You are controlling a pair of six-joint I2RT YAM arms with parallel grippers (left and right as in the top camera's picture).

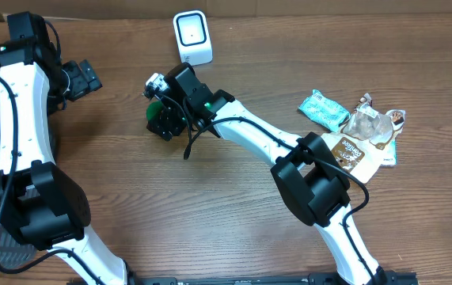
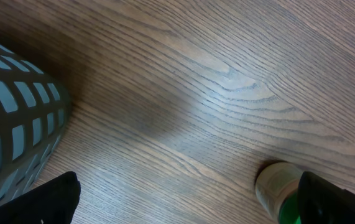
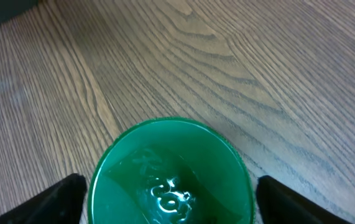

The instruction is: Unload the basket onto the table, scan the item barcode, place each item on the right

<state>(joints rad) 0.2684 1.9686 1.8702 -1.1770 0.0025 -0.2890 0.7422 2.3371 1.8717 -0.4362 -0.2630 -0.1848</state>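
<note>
1. Right gripper (image 3: 168,198): jaws spread, one finger either side of the green container (image 3: 171,165). Slim gaps show, so no pinch is confirmed.
2. Green container: rests on the wooden table (image 1: 233,206), near the white scanner (image 1: 192,37).
3. Recommendation: close squarely across the round body, centred, so it cannot squirt out, then lift and turn the label toward the scanner window. Barcode position cannot be told.
4. Left gripper (image 1: 83,79): spread wide, empty, well apart, near the grey basket (image 2: 15,124).

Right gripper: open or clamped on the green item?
Open. In the right wrist view the right gripper straddles the green item, fingers wide on either side; whether they touch it cannot be told.
</note>
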